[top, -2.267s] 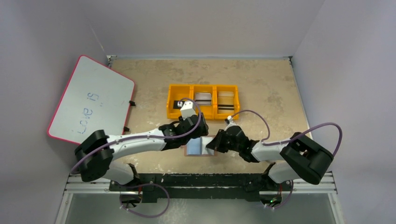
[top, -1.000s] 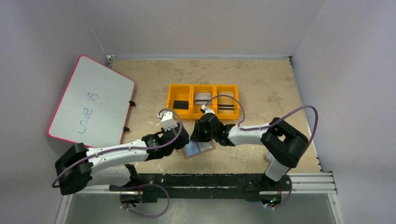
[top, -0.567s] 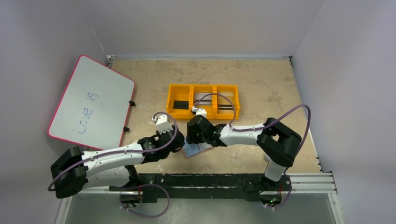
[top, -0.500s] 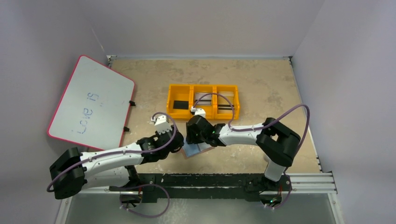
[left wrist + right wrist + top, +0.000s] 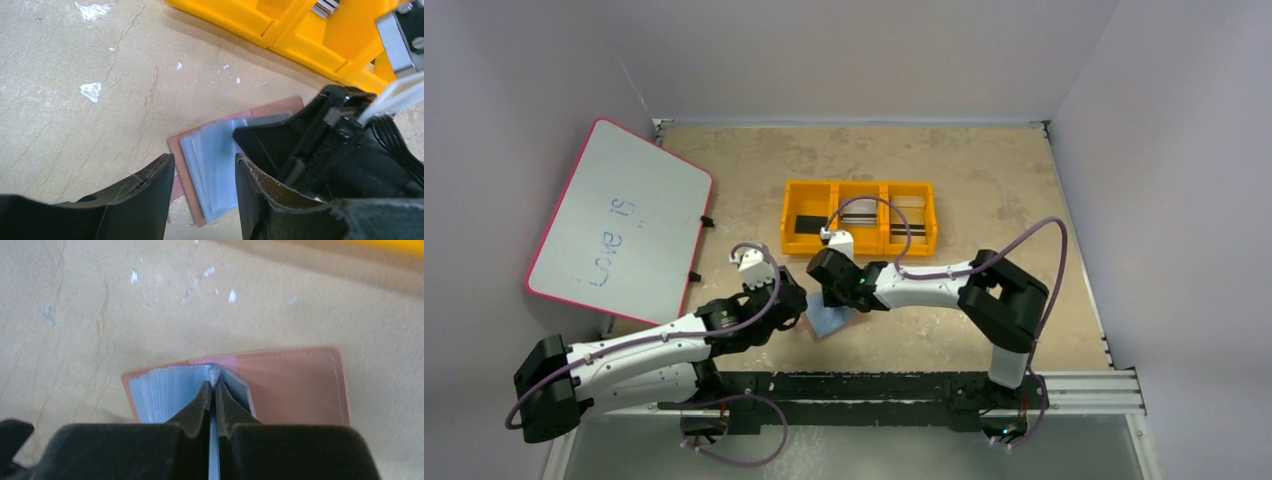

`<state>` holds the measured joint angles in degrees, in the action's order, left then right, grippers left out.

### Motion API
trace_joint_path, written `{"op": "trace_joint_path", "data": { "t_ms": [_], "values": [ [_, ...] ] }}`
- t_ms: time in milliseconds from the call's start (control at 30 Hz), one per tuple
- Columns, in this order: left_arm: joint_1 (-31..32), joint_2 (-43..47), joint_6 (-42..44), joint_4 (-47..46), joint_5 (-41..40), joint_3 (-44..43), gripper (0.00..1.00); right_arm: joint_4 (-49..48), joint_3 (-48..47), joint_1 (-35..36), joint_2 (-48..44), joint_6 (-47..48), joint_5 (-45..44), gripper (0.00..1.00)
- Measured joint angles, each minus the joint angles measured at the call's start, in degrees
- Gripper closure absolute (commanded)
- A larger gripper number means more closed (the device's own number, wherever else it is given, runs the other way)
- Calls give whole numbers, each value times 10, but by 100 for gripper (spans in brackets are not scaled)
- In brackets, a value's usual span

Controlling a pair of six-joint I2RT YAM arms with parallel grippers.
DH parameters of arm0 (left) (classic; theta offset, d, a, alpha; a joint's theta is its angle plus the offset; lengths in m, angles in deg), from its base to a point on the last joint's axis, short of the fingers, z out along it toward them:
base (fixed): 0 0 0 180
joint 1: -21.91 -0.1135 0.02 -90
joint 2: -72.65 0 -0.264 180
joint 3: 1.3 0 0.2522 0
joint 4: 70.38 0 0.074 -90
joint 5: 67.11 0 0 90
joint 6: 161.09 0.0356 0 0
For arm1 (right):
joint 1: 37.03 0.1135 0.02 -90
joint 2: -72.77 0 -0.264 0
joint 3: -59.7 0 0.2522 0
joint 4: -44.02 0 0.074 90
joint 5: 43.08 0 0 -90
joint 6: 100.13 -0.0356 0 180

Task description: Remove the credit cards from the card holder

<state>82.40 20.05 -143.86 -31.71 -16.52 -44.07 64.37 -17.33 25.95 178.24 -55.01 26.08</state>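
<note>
Card holder [image 5: 295,385] lies open on the tabletop [image 5: 75,305], blue-grey plastic sleeves [image 5: 160,390] fanned inside. My right fingers [image 5: 200,405] pinch one sleeve's edge; my left fingers [image 5: 150,190] stand apart over the holder's corner. Next, likely: turn that sleeve over, holder pinned.

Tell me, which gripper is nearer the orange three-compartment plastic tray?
Right. The right gripper, pinching a pale blue-grey plastic sleeve in the tan leather card holder, is just before the orange tray; the left gripper hovers farther back, leftward.
</note>
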Motion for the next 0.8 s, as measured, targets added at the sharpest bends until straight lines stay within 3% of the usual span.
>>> {"op": "trace_joint_path", "data": {
  "t_ms": [367,800],
  "values": [
    [-1,5,29,-1,39,-19,50,-126,141,-61,-78,-85,156,100],
    [-27,-29,39,-151,183,-1,46,-340,331,-91,-162,-302,214,100]
  ]
}}
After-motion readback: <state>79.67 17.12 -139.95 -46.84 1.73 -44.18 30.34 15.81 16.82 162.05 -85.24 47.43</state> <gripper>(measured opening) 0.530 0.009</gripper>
